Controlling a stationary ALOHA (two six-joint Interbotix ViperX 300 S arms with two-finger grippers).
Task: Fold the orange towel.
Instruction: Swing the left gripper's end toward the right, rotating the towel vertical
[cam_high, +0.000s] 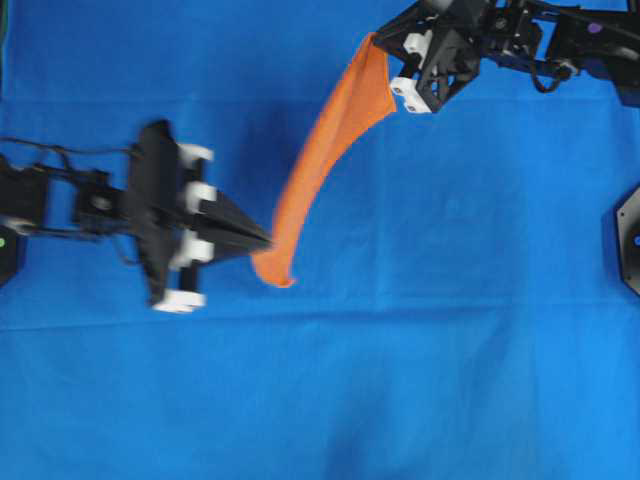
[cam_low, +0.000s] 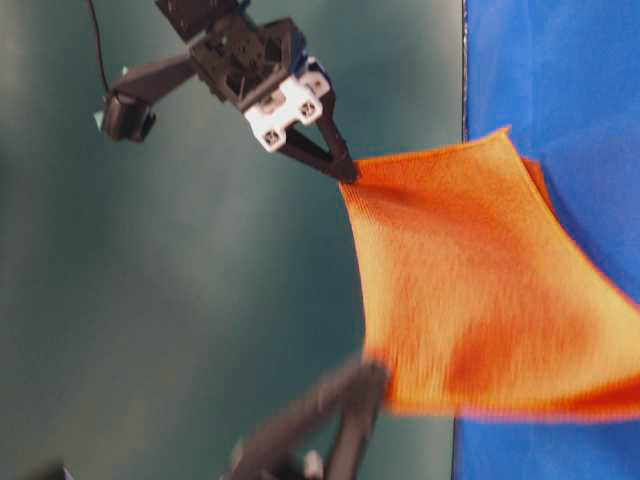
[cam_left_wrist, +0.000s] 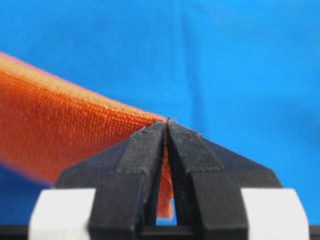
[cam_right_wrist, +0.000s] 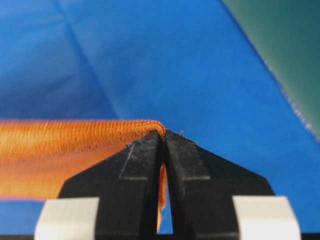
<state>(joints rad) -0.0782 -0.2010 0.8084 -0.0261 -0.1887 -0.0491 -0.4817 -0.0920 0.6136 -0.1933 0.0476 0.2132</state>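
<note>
lower claw (cam_low: 365, 385) blurred at table level, its body cut off by the bottom edge. orange towel (cam_low: 480, 290) cropped at that view's right edge, soft with blur. towel corners hidden between the clamped jaws in both wrist views. far towel end lost past each wrist view's left edge.

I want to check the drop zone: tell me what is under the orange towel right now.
The orange towel hangs in the air, pinched at two corners by the left gripper and right gripper. Below it only the blue cloth shows. The strip directly beneath the towel is covered from view.
</note>
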